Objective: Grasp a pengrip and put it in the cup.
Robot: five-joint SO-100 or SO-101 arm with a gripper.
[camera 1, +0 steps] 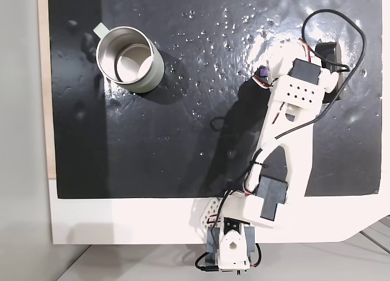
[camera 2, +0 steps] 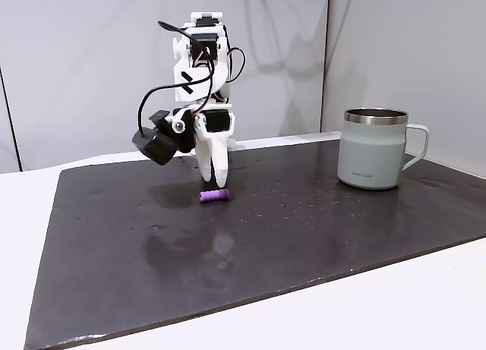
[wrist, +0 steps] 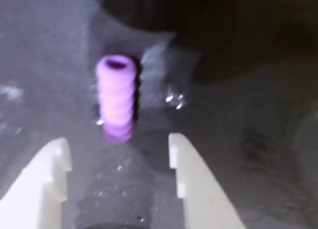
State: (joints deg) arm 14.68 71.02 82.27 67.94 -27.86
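White fingers (wrist: 42,182) of my claw (wrist: 117,152): spread, gripping nothing, tips down at the black mat (camera 2: 304,236). Pengrip (wrist: 117,97): purple, lying on the mat just ahead of my tips. Cup (camera 2: 374,149): upright, well apart from my claw.

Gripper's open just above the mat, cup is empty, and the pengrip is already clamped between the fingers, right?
Not quite: the pengrip is not clamped. In the wrist view it lies on the mat just ahead of the open gripper, with neither fingertip touching it. The rest holds: the cup looks empty in a fixed view.
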